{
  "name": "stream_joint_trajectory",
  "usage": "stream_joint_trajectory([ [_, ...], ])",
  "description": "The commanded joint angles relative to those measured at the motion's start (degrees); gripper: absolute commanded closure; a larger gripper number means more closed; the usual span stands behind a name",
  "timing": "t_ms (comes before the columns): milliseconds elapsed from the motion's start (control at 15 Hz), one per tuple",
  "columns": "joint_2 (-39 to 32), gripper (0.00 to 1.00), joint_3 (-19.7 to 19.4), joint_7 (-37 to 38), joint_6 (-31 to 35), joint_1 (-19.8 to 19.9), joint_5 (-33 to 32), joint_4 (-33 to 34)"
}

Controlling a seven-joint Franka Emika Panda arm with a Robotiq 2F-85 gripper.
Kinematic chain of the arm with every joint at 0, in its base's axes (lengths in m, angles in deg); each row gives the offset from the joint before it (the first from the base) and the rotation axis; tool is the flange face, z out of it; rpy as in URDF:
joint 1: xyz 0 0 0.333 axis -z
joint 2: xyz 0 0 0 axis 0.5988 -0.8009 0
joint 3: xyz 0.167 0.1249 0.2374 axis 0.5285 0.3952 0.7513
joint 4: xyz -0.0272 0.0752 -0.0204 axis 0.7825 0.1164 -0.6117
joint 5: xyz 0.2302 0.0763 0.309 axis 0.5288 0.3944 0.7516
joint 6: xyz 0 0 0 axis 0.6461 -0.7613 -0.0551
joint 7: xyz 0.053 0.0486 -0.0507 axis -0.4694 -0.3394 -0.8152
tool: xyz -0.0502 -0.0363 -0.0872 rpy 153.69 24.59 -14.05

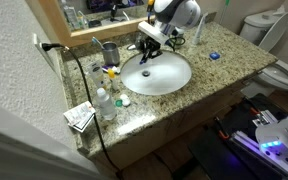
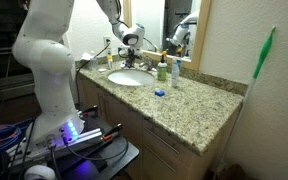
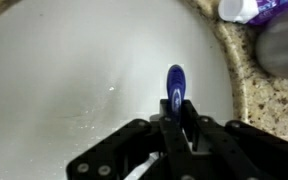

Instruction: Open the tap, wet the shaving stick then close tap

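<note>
In the wrist view my gripper (image 3: 177,108) is shut on the shaving stick (image 3: 174,82). Its blue head pokes out past the fingertips over the white sink basin (image 3: 74,70). A faint wet streak shows on the basin wall to the left of the head. In both exterior views the gripper (image 1: 149,45) (image 2: 132,46) hangs over the back edge of the basin (image 1: 156,75) (image 2: 130,78). The tap is behind the gripper in the first, but in the second it shows just to the right of the gripper. No running water is visible.
A grey metal cup (image 1: 110,50) and a clear bottle (image 1: 104,103) stand on the granite counter (image 1: 224,75). A green-and-white bottle (image 2: 176,72) and a small blue item (image 2: 159,93) lie beyond the sink. A toilet (image 1: 281,68) is beside the counter, and a green broom (image 2: 264,60) leans on the wall.
</note>
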Motion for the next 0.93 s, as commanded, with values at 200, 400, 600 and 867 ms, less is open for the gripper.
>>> stream_joint_trajectory([
  [200, -8.5, 0.96, -0.5, -0.1, 1.9, -0.4, -0.6, 9.3],
  [400, -7.9, 0.96, -0.2, -0.1, 1.2, 0.0, -0.4, 8.4],
  [600, -4.7, 0.96, -0.6, 2.0, 0.7, -0.8, -1.3, 5.8],
  [867, -6.2, 0.85, -0.1, 1.6, 1.1, -0.7, -0.8, 8.0],
])
